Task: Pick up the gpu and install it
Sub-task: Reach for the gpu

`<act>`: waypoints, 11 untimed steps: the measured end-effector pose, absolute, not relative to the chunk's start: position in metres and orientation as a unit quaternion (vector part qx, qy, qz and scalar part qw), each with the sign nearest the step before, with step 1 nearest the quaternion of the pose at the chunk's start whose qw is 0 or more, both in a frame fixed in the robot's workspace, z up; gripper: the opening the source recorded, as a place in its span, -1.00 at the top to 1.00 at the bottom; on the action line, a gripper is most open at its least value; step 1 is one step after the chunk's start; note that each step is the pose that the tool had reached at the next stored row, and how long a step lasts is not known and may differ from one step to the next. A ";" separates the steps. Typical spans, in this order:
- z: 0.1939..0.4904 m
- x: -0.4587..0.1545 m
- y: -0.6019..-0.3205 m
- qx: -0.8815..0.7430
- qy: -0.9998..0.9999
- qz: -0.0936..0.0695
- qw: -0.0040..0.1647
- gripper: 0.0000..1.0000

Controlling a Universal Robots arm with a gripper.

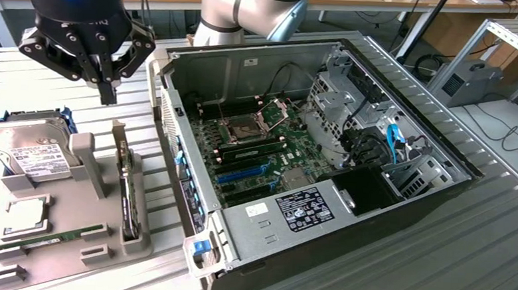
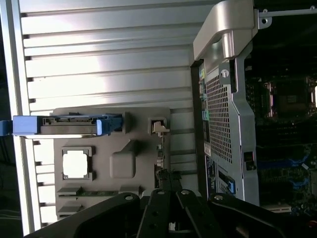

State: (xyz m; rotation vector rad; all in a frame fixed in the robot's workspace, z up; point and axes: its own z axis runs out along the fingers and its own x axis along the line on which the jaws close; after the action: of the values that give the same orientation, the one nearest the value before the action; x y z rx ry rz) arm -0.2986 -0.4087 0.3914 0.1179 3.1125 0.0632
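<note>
Gpu (image 1: 130, 201) stands on edge in a slot of the grey holder (image 1: 93, 176) on the tabletop (image 1: 30, 100) — the slot on the side nearest the open computer case (image 1: 231, 70), so not installed yet. Gripper (image 1: 108, 97) hangs above the holder's far end, roughly in line with the gpu but clear of it — fingers pinched together, nothing held. Hard drive (image 1: 28, 149), CPU (image 1: 26, 214) and RAM stick (image 1: 48, 240) also sit in the holder, at the exterior view's left of the gpu
</note>
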 end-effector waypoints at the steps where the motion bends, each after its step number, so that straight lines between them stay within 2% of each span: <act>1: 0.391 -0.299 -0.409 0.038 0.999 0.020 0.013 0.79; 11: 0.391 -0.299 -0.413 0.038 0.999 0.018 0.013 0.79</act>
State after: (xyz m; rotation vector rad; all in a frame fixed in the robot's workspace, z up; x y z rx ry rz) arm -0.2986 -0.4127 0.3907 0.1179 3.1124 0.0576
